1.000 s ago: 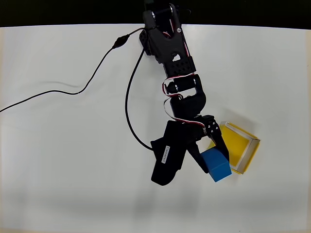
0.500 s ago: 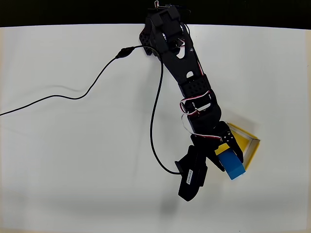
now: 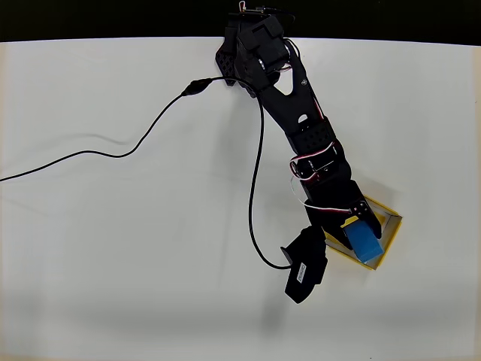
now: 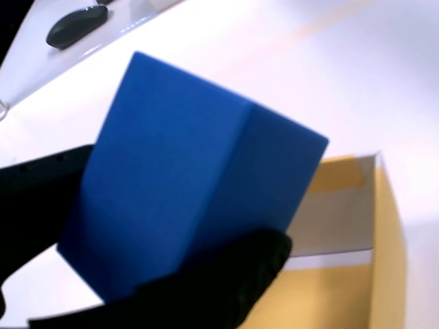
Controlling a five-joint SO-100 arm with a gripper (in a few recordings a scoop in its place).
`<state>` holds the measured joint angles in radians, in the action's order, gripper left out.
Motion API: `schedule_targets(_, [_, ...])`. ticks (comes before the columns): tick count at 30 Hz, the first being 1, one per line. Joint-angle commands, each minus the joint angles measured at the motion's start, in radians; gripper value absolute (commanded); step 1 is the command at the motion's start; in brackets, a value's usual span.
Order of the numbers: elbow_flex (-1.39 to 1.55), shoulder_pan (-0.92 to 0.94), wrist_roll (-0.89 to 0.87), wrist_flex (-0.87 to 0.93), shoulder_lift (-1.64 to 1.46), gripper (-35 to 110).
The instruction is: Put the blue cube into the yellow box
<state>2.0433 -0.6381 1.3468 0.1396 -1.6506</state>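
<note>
White table (image 3: 90, 248); black cable (image 3: 113, 154) across.

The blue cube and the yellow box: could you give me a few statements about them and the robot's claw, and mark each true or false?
1. The gripper holds the blue cube. True.
2. The blue cube rests on the bare table, far from the yellow box. False: in the overhead view it is over the box, between the fingers.
3. The yellow box is open at the top. True.
4. The box lies at the left of the overhead view. False: it is at the right.
5. A black cable runs across the table. True.
</note>
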Motion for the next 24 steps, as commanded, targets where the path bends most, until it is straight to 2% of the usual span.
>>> schedule_targets(1, [-0.046,-0.026,0.002,0.017,-0.034,20])
schedule_targets(9, [0.049,-0.041,-0.023,-0.038,-0.038,36])
schedule_targets(14, [0.057,-0.023,-0.028,-0.055,-0.058,39])
schedule_targets(20, [-0.003,0.061,0.054,-0.063,-0.146,29])
schedule_targets(24, [-0.034,0.14,0.123,-0.018,-0.262,17])
